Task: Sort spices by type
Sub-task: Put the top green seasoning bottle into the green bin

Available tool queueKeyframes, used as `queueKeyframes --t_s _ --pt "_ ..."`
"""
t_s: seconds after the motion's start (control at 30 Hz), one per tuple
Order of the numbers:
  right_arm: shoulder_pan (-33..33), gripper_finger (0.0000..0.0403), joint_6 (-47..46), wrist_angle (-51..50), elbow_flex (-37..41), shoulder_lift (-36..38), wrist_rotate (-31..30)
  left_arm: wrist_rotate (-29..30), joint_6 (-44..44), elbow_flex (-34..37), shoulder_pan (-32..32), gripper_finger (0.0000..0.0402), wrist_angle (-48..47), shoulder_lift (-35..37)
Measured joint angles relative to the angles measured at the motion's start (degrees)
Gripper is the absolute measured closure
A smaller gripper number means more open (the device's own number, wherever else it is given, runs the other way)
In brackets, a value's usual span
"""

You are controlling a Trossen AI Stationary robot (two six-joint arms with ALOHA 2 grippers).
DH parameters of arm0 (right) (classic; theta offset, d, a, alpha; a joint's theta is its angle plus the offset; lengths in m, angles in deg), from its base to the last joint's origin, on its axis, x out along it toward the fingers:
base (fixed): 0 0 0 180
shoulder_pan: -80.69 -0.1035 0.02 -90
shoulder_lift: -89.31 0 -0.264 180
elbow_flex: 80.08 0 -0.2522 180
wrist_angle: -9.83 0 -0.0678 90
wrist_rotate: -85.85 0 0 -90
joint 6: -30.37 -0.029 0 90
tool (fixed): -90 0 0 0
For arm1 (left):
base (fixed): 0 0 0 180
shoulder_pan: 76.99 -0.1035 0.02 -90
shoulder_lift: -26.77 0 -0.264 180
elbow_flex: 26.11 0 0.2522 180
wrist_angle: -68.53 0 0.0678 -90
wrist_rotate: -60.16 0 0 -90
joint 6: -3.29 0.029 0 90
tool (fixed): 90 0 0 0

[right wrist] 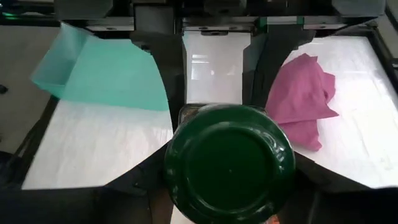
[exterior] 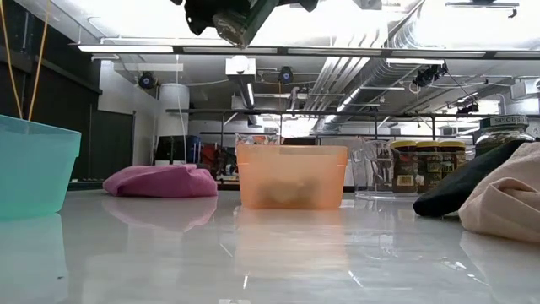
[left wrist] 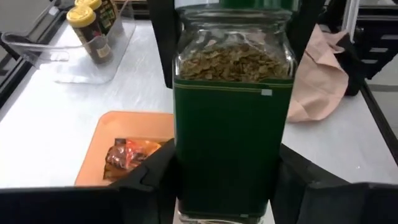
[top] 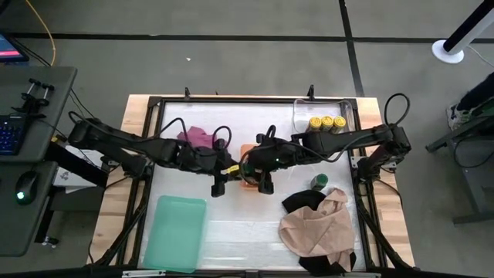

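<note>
Mid-air handover above the orange bin [top: 245,151] at the surface's centre: my left pincer [left wrist: 224,180] clamps the green-lidded jar [left wrist: 231,118] and my right pincer is letting go, so next, I judge, the right must move clear before the left carries it to the teal bin [top: 176,232]

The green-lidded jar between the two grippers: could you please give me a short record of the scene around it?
held item: green-lidded jar, off the table
left gripper: fingers on the jar's body
right gripper: fingers at the lid end
below: orange bin holding a packet
clear tray: three yellow-lidded jars
teal bin: nothing visible in it
</note>
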Motion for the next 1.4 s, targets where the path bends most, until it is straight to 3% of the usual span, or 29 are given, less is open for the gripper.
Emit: queueKeyframes --t_s 0.17,0.3,0.5,0.6,0.7,0.93,1.17,1.4 --pt "0.05 0.0093 -2.26 -0.99 -0.16 0.13 -4.94 2.45 -4.41 0.28 1.53 0.0248 -13.24 1.90" --pt "0.74 0.0039 -2.83 -3.19 -0.09 0.08 -5.06 8.82 -13.90 5.19 8.06 0.0248 -15.47 8.18" --pt "2.49 0.0028 -4.03 -3.30 -0.07 0.07 -5.75 31.30 -38.14 18.03 27.31 0.0248 -1.71 18.88" --pt "3.65 0.0027 -5.44 -2.77 -0.07 0.07 -5.71 44.98 -47.27 22.47 37.32 0.0248 2.63 19.22" --pt "4.54 0.0026 -7.56 -2.08 -0.07 0.07 -4.39 52.50 -54.45 23.66 43.58 0.0248 2.44 16.68" --pt "4.88 0.0025 -15.13 5.62 -0.07 -0.67 6.44 49.27 -67.06 23.68 48.78 0.0248 -3.16 8.26" --pt "2.64 0.0025 -20.75 7.30 -0.04 -2.32 6.80 50.79 -81.19 23.70 57.21 0.0248 -4.53 -0.19" --pt "0.66 0.0037 -29.18 15.45 -0.04 -5.71 8.64 50.94 -86.98 23.70 58.60 0.0248 -7.03 -8.70"
